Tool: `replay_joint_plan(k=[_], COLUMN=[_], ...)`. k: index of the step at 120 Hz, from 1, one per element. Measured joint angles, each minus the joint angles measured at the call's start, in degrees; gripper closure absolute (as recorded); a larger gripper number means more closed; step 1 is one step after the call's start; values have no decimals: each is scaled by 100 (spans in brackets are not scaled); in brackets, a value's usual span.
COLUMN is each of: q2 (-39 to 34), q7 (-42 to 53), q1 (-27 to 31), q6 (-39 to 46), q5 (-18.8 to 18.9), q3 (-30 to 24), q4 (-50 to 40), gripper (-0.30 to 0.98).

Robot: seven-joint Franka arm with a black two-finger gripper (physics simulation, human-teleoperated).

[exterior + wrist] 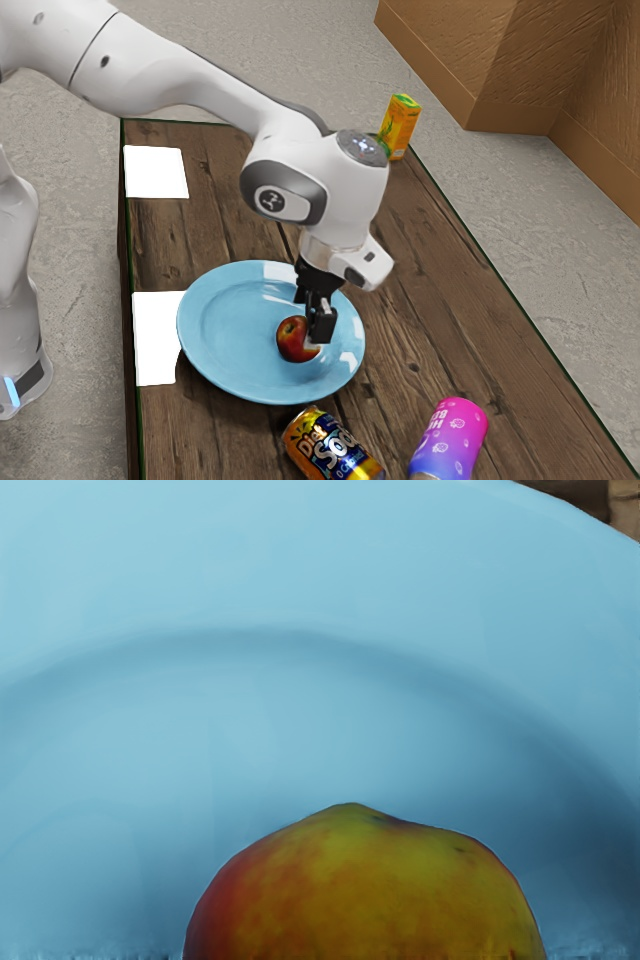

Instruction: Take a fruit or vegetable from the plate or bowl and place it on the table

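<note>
Pink-and-purple can [450,440]: at the exterior view's near edge, right of the soda can.
Wooden table [430,300]: supports the plate, cans and carton.
Robot arm [190,75]: enters from the exterior view's far left, reaching right over the table.
Blue plate [225,350]: on the table, left of the pink-and-purple can.
White squares [156,172]: two, at the table's left side, one far, one near.
Soda can [332,445]: just beside the plate's near rim.
Carton [399,126]: orange, at the table's far edge.
Gripper [318,330]: lowered over the plate at the apple; open or closed cannot be determined.
Apple [297,340]: on the plate, slightly right of centre, directly under the hand.
</note>
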Motion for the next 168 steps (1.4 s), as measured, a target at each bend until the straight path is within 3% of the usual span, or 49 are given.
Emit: replay_joint_plan(k=[89,116,133,140,152,161,168], q2=[320,325,287,160,-79,-111,-89], q7=[547,612,590,563,531,538,558], q1=[54,121,122,116,58,218,434], q6=[362,405,423,431,436,433,432], q5=[-212,-313,-257,-6,550,774,875], q3=[7,16,118,144,940,1918,2326], q4=[-288,-339,-323,-234,120,426,563], gripper=[1,21,25,27,30,33,34])
